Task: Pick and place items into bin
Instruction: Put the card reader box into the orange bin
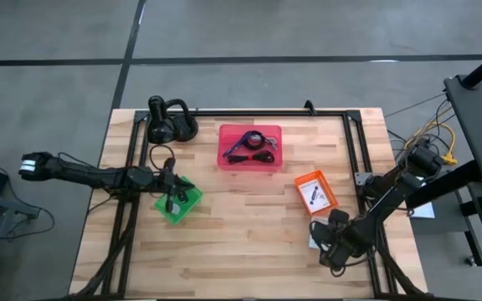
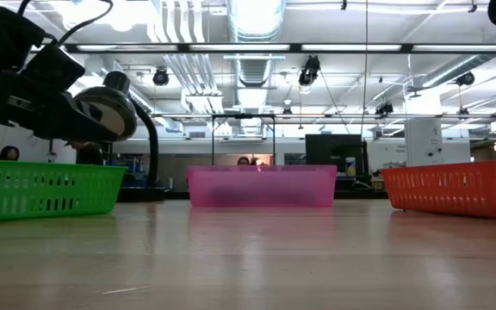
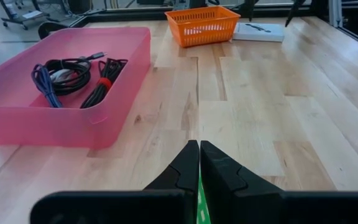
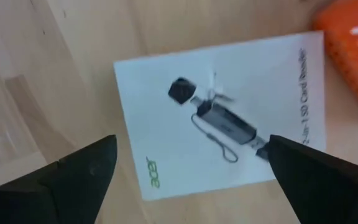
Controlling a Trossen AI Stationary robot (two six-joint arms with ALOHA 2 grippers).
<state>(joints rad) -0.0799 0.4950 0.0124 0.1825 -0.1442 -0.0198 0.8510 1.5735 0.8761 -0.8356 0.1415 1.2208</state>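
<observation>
right gripper (image 4: 188, 163) hangs fingers spread over the white packet (image 4: 229, 118) beside the orange basket (image 1: 316, 191); next, lower and pinch. left gripper (image 3: 199, 168) closed, empty.

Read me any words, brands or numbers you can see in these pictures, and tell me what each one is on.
"acer": green brand mark on the flat white packet lying below the open right gripper.
Dark line of print along that packet's edge: "…in-1 SD Card Reader".
Orange bin, pink bin, green bin: no readable text.
</observation>
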